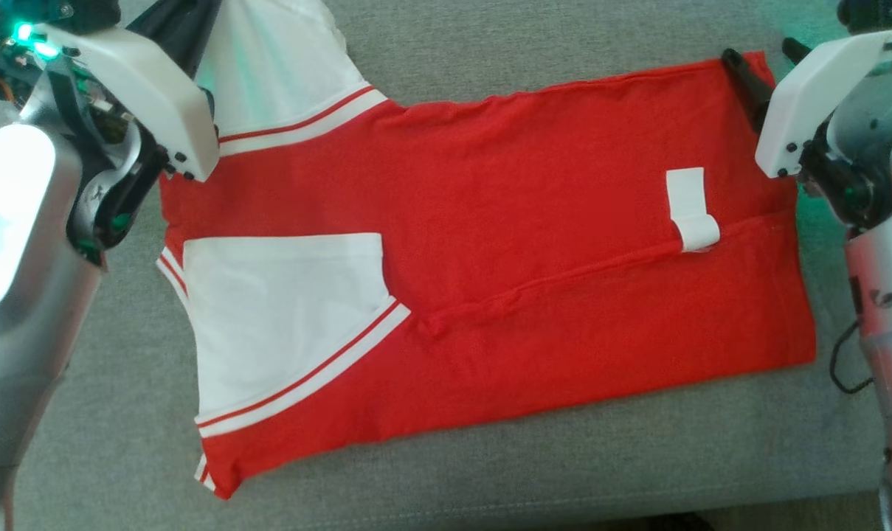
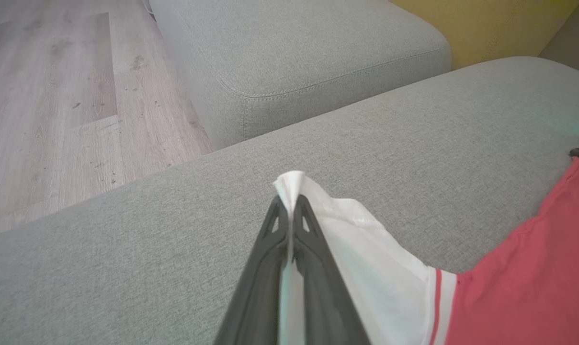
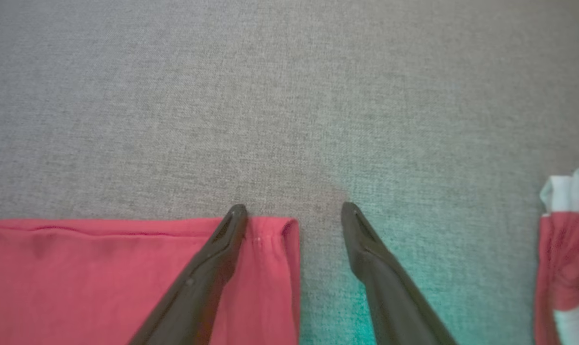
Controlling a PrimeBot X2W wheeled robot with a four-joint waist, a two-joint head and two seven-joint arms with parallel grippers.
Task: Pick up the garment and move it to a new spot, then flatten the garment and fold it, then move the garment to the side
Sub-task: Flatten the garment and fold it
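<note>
The garment (image 1: 490,221), a red shirt with white sleeves, lies spread flat on the grey sofa cushion (image 1: 564,472). A lower part is folded over along a crease, and one white sleeve (image 1: 283,324) lies folded onto the red body. My left gripper (image 2: 289,203) is shut on the tip of the other white sleeve (image 2: 361,249) at the garment's far left corner. My right gripper (image 3: 293,211) is open at the far right corner of the garment (image 3: 102,278). One of its fingers lies over the red hem and the other over bare cushion.
A second grey cushion (image 2: 294,57) stands beyond the left gripper, with wooden floor (image 2: 54,96) to its left. A bunched red and white cloth (image 3: 564,249) sits at the right wrist view's right edge. A black cable (image 1: 848,361) hangs by my right forearm.
</note>
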